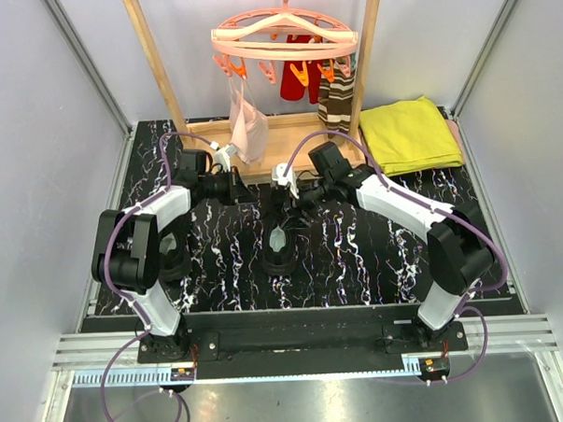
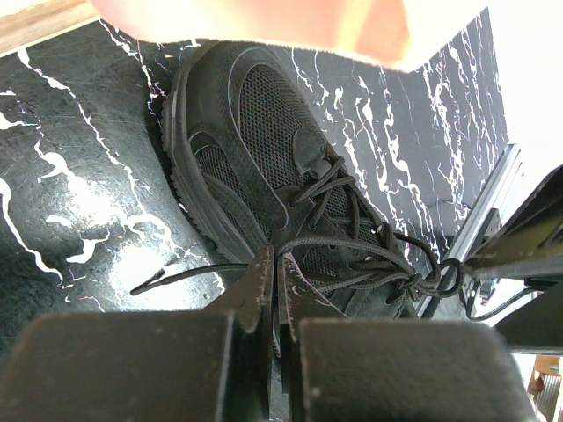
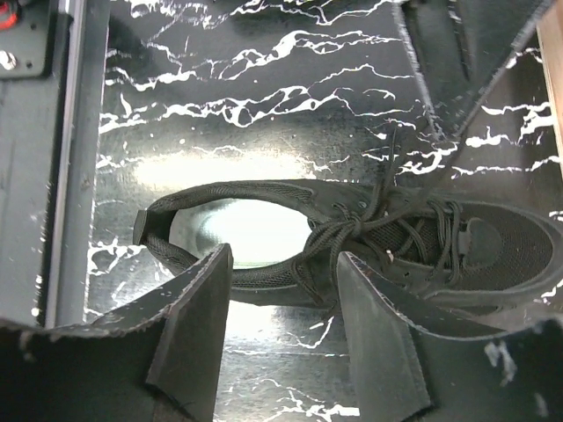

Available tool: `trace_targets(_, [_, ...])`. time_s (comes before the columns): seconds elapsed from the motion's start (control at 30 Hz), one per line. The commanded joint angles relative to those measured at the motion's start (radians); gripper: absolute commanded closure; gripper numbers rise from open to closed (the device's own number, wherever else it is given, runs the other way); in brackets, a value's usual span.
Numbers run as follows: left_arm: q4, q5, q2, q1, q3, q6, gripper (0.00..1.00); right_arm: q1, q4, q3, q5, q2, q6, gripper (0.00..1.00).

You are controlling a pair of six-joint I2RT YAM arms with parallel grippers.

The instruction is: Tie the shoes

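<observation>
One black shoe point(image 1: 280, 241) lies mid-table, toe toward the back, pale insole showing. In the left wrist view the shoe point(image 2: 255, 141) fills the middle, and my left gripper point(image 2: 275, 264) is shut on a thin black lace point(image 2: 352, 242) that runs to a knot point(image 2: 422, 281). A loose lace end point(image 2: 167, 280) sticks out left above the table. In the right wrist view the shoe point(image 3: 369, 242) lies sideways, and my right gripper point(image 3: 281, 264) is open above its near side, by the knot point(image 3: 339, 230). From above, my left gripper point(image 1: 255, 193) and right gripper point(image 1: 295, 199) meet over the laced middle. A second shoe is not clearly visible.
A wooden rack point(image 1: 288, 141) stands at the back with a pink clip hanger point(image 1: 283, 38), a pale cloth point(image 1: 248, 128), a red garment point(image 1: 299, 75) and striped brown socks point(image 1: 335, 95). A folded yellow towel point(image 1: 409, 135) lies back right. A metal rail point(image 3: 66, 158) borders the table.
</observation>
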Motion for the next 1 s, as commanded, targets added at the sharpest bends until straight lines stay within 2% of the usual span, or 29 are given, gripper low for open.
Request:
trace_targets(0.0, [0.039, 0.019, -0.011, -0.002, 0.039, 0.005, 1.0, 0.02, -0.01, -0.003, 0.035, -0.018, -0.128, 0.41])
trace_targets(0.1, [0.038, 0.021, -0.011, -0.001, 0.04, 0.005, 1.0, 0.023, -0.017, -0.003, 0.061, -0.01, -0.169, 0.45])
trace_targets(0.2, [0.033, 0.018, -0.01, -0.002, 0.043, 0.008, 1.0, 0.023, -0.017, -0.014, 0.09, -0.015, -0.206, 0.54])
trace_targets(0.27, [0.03, 0.019, -0.008, 0.0, 0.045, 0.01, 1.0, 0.023, -0.017, -0.023, 0.113, -0.028, -0.225, 0.65])
trace_targets(0.43, [0.03, 0.018, -0.005, -0.001, 0.05, 0.013, 1.0, 0.023, -0.015, -0.063, 0.139, -0.062, -0.266, 0.8])
trace_targets(0.6, [0.027, 0.015, -0.002, -0.002, 0.054, 0.015, 1.0, 0.022, -0.014, -0.083, 0.151, -0.084, -0.268, 1.0])
trace_targets(0.83, [0.012, 0.001, -0.001, 0.006, 0.054, 0.024, 1.0, 0.016, -0.006, -0.092, 0.18, -0.113, -0.19, 1.0])
trace_targets(0.97, [0.012, -0.012, 0.001, 0.025, 0.054, 0.019, 1.0, -0.012, 0.013, -0.109, 0.179, -0.13, -0.075, 1.0])
